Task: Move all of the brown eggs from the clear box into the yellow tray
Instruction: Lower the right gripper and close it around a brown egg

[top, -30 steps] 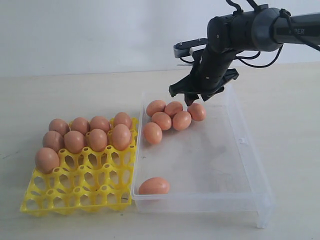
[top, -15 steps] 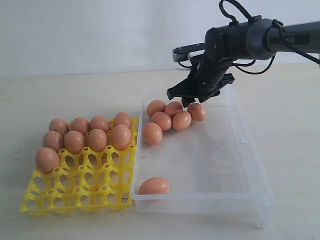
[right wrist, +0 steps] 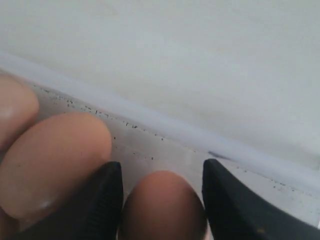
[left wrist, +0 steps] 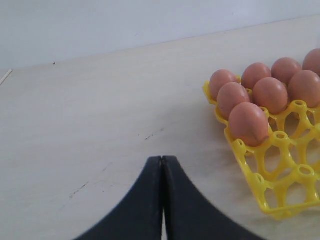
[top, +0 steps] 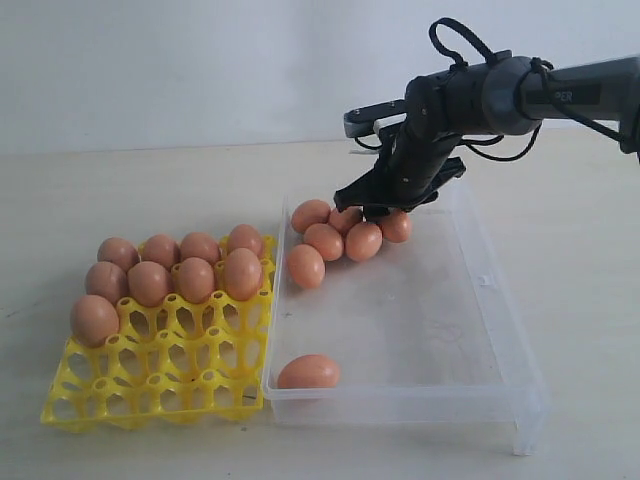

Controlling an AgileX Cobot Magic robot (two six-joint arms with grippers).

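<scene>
Table top [top: 120, 190]: pale, carries everything; shows faint scratches in the left wrist view.

Clear box [top: 480, 330]: lies right of centre, long axis running away from the exterior camera; stands just beside the yellow tray [top: 150, 385] along its left wall.

Right arm [top: 520, 85]: black; reaches in from the right edge and bends down over the far end of the box.

Yellow tray: sits left of the box. Holds nine brown eggs [top: 195, 279] in its rear cups: four in the back row, four in the next, one at the left end of the third row.

Inside the clear box: seven more eggs. Six bunched in a cluster [top: 323, 241] at the far left end, touching one another; a lone egg [top: 308, 372] on its side by the near wall, toward the left corner.

Right gripper [top: 385, 208]: hangs at egg height on the far side of the cluster, near the far wall. Stands about half open, fingers [right wrist: 102, 200] planted either side of one egg [right wrist: 162, 207]. Straddles rather than clamps, as far as visible; cannot tell whether the pads touch the shell.

Left gripper [left wrist: 162, 161]: out of the exterior view; hangs over the table near a corner of the tray. Pressed fully together, with nothing between.
</scene>
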